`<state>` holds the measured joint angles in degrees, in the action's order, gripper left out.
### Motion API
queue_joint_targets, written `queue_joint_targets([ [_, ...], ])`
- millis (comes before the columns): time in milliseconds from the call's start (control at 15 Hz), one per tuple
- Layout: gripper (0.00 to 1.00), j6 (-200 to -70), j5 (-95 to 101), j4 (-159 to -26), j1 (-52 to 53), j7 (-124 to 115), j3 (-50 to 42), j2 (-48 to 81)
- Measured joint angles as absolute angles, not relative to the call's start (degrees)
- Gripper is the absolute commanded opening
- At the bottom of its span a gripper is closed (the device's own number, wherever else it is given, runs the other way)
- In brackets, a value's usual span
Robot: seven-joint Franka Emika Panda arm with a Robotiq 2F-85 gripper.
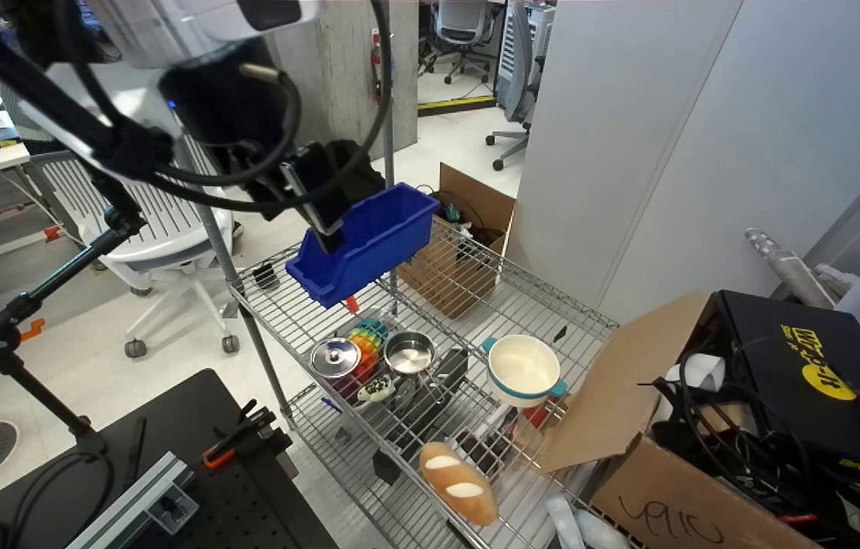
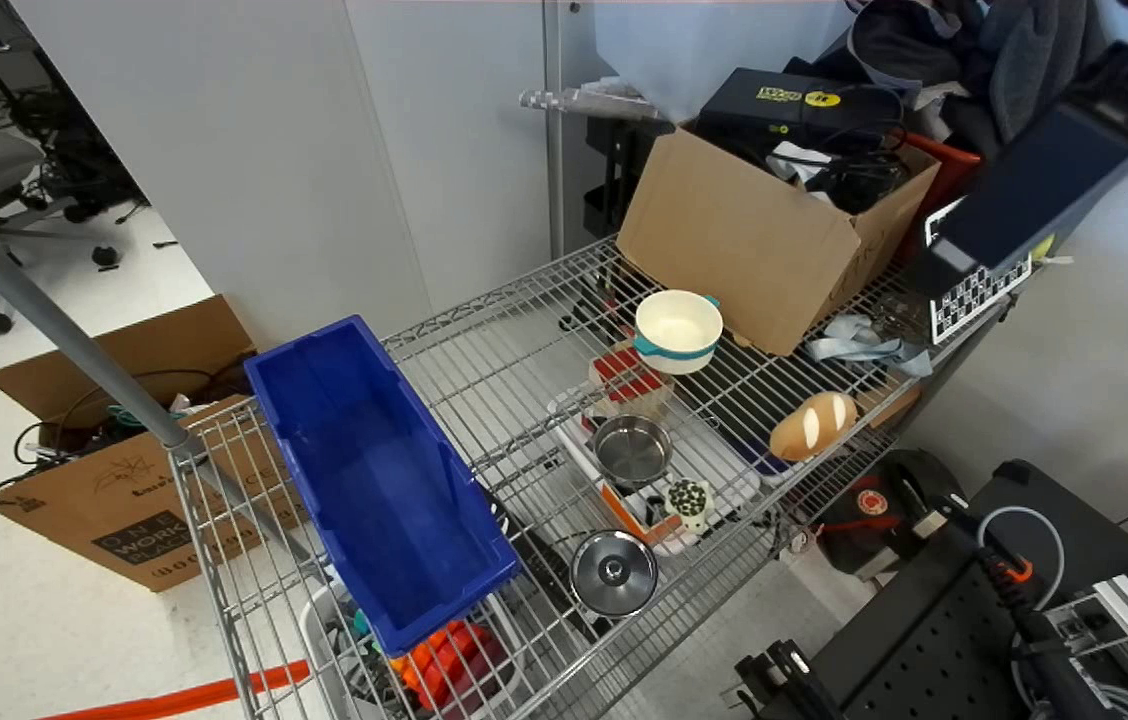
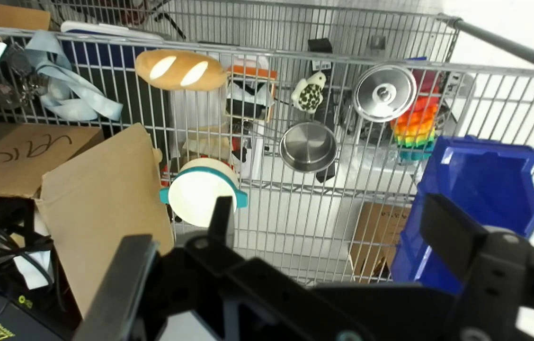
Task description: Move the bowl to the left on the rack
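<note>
The bowl is cream-white with a teal rim and two teal handles. It stands upright on the rack's top shelf beside the cardboard flap, in both exterior views [image 1: 524,362] [image 2: 679,322] and at left in the wrist view [image 3: 198,196]. The rack is silver wire grid [image 1: 544,286] [image 2: 504,290] [image 3: 324,191]. My gripper [image 3: 328,213] is open and empty, above the shelf. In the wrist view its left finger overlaps the bowl's lower right edge without visible contact. In an exterior view the gripper [image 1: 300,221] hangs in front of the blue bin.
A blue bin [image 2: 374,490] stands at one end of the shelf. A metal pot [image 2: 632,450], a lid [image 2: 614,573], a turtle toy [image 2: 689,500] and a bread loaf [image 2: 814,425] lie along the shelf. A cardboard box [image 2: 744,240] with an open flap stands close to the bowl.
</note>
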<state>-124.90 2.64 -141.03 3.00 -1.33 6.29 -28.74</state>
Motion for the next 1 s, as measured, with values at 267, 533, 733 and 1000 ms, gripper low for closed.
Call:
queue_joint_targets([
  [267,1.00,-131.62,2.17,-135.14,1.74,0.12,2.05,-18.84],
  [533,1.00,-133.07,-0.17,-125.79,0.98,2.14,-0.98,-6.77],
  [733,1.00,-134.96,-4.51,-118.98,0.29,5.87,-1.80,2.78],
  [1000,1.00,-136.22,-5.63,-109.81,-1.32,8.84,-1.74,16.79],
])
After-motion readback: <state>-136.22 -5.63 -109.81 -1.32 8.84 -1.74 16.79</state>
